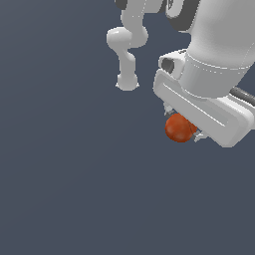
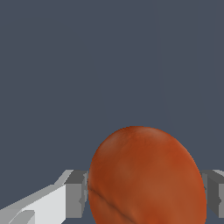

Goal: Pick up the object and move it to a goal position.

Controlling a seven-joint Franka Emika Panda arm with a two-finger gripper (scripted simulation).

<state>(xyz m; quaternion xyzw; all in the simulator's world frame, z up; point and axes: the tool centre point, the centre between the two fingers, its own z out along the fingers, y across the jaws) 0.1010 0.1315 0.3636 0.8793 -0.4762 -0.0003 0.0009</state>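
Note:
The object (image 1: 178, 128) is a small orange-red sphere with a mottled surface, tucked under the white hand of the arm toward the exterior view's right. My gripper (image 1: 183, 128) is shut on it, and the hand hides most of both fingers there. In the wrist view the object (image 2: 146, 177) fills the space between the two grey pads (image 2: 76, 192), which press on its opposite sides. The gripper (image 2: 146, 192) is wider than the sphere.
The arm's white links and base (image 1: 127, 82) stand at the back of the exterior view. A plain dark grey surface (image 1: 64, 174) lies all around.

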